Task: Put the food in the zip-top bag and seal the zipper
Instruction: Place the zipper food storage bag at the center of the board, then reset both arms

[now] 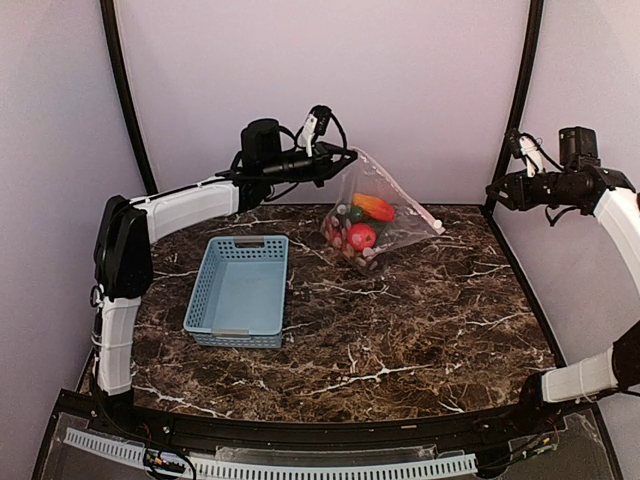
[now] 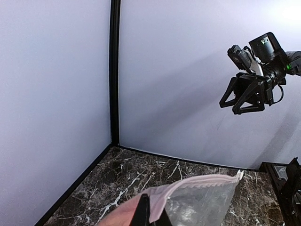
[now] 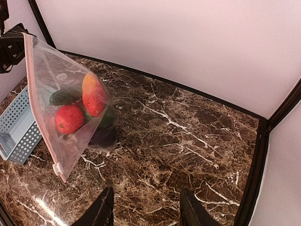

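One bag [image 1: 400, 205], one basket [image 1: 240, 290], two arms. The left jaws are closed on a top corner of the bag, holding it up over the far middle of the tabletop [image 1: 400, 330], and its loaded bottom seems to touch the surface. The zipper [image 3: 40, 103], a pinkish strip, slants down from that corner towards the right arm; whether it is pressed shut I cannot tell.

Inside the bag I can separate four pieces of food: one red fruit [image 3: 69, 118], one orange-red pepper [image 3: 93, 94], one dark green piece [image 3: 63, 97] and one dark purple piece [image 3: 103, 136]. Any others are too blurred to count.

The right jaws stand apart and empty, raised well to the right of the bag.

The light blue basket sits left of the bag, apart from it. The tabletop is dark brown marble with white veins; two black posts [image 1: 120, 90] stand against pale lilac walls [image 1: 320, 60].
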Controlling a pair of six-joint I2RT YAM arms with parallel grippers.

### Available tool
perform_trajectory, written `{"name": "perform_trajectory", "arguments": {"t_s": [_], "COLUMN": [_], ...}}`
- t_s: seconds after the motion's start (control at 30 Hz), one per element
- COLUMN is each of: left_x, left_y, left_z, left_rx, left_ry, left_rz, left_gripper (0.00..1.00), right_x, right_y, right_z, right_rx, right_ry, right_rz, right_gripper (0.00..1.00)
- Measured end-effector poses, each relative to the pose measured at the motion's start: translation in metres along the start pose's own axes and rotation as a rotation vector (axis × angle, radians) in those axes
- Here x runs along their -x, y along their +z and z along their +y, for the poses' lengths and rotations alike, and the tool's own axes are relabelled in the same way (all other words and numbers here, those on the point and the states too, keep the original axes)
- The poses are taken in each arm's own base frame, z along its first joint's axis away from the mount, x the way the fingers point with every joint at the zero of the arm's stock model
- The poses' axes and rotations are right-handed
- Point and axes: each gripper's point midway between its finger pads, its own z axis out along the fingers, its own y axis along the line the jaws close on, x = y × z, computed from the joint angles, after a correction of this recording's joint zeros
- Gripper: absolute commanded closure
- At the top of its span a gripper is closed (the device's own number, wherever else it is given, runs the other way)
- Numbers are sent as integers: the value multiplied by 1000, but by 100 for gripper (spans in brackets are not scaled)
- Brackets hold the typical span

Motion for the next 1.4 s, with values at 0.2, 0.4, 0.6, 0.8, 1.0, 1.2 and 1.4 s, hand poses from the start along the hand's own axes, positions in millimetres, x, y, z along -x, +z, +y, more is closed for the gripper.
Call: {"name": "perform_trajectory", "arguments": {"t_s": [0.2, 0.4, 0.6, 0.8, 1.0, 1.2, 1.4], "left_x": [-27, -114, -156, -141, -146, -128, -95], "left_y": [-12, -54, -93, -106, -124, -166, -202], "left_z": [-9, -35, -78, -120, -130, -134, -112], "left_rx": [-14, -4, -9, -53, -7, 90, 329], "left_ry": [-38, -162, -191, -88, -23, 39, 74], "left_rz": [56, 185, 280, 292, 404, 473, 478], "left_gripper": [99, 99, 99, 86, 3, 1, 1], "right_x": [-8, -16, -6, -9, -23, -27, -16], "right_y": [6, 0, -30, -36, -28, -23, -24], "right_z": [5, 28, 59, 73, 77, 75, 60], "right_rx": [38, 139, 212, 267, 313, 317, 214], "right_ry": [6, -20, -104, -123, -92, -74, -44], "right_rz": [6, -15, -110, -134, -119, -117, -143], "right_gripper": [54, 52, 51, 50, 46, 43, 1]}}
